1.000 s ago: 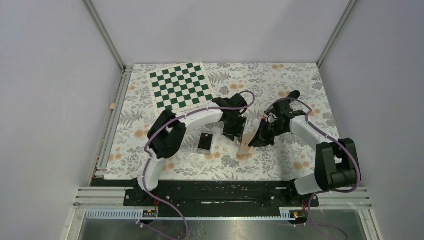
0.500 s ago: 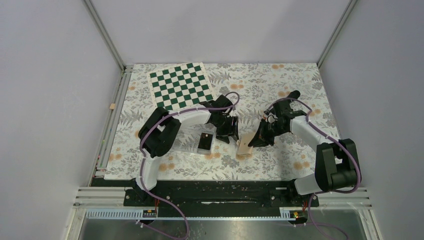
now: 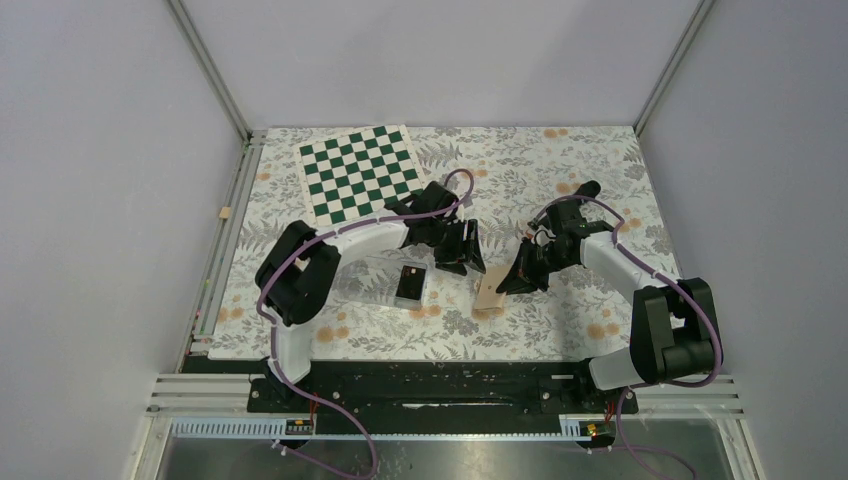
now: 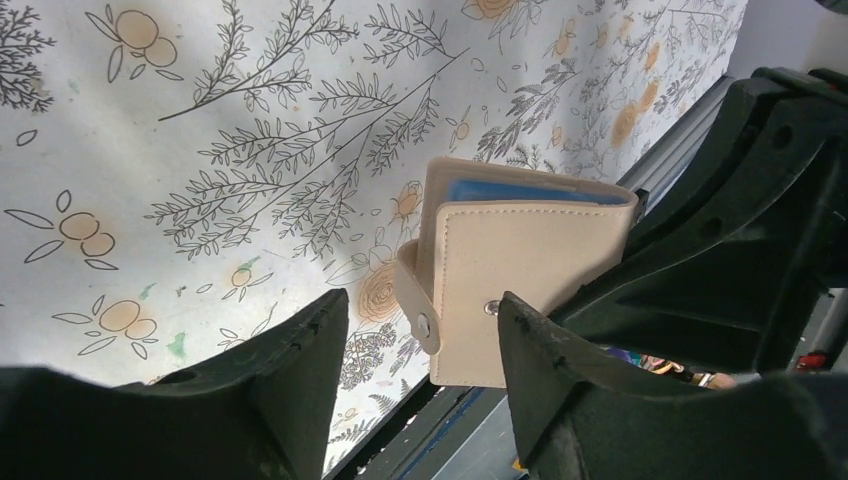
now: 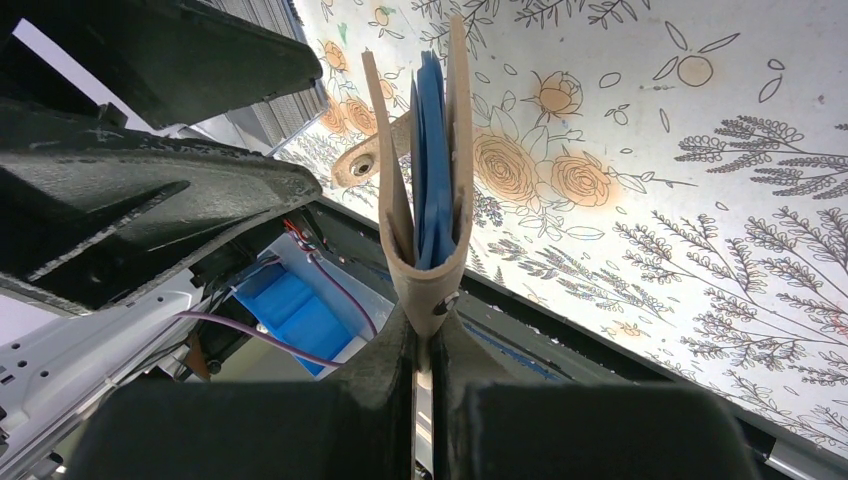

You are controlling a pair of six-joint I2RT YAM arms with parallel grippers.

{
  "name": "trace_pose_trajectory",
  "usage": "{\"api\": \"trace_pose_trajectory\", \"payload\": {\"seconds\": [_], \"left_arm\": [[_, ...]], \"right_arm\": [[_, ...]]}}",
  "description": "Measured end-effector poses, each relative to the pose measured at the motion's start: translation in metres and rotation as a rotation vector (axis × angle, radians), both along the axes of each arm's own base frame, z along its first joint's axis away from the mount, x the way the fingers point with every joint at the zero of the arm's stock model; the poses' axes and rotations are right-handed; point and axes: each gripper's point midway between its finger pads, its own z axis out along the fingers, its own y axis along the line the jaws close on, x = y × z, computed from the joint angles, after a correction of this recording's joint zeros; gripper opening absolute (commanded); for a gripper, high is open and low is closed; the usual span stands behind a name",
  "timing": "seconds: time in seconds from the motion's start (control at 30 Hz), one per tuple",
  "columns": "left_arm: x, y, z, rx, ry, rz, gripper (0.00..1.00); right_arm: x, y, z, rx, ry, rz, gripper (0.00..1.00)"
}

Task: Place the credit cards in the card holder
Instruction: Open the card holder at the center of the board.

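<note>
The tan card holder [image 3: 489, 291] is held up above the floral table, and my right gripper [image 3: 512, 279] is shut on its lower edge. From the right wrist, the card holder [image 5: 430, 170] gapes slightly above that gripper [image 5: 428, 335], showing blue lining. The left gripper [image 3: 463, 251] hovers just left of it, open and empty. In the left wrist view the card holder [image 4: 520, 285], its snap strap hanging loose, lies beyond the left gripper [image 4: 420, 350]. One black credit card [image 3: 410, 285] lies flat to the left.
A clear plastic tray [image 3: 378, 272] sits under the black card. A green and white chessboard mat [image 3: 360, 172] lies at the back left. The black base rail [image 3: 430, 385] runs along the table's near edge.
My left gripper has moved up, and its jaws have spread wider. The right gripper has kept its hold in place.
</note>
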Motion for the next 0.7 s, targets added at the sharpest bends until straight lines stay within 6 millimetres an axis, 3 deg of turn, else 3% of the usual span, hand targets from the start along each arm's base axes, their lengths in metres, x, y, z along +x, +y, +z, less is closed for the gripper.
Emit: {"api": "trace_pose_trajectory", "payload": {"seconds": [0.5,0.7], "left_arm": [[-0.019,0.005,-0.015,0.035,0.012,-0.063,0.36],[-0.021,0.006,-0.025,0.049,0.032,-0.071,0.35]], "right_arm": [[0.0,0.0,0.0,0.001,0.0,0.0,0.0],[0.0,0.0,0.0,0.002,0.001,0.0,0.0]]}}
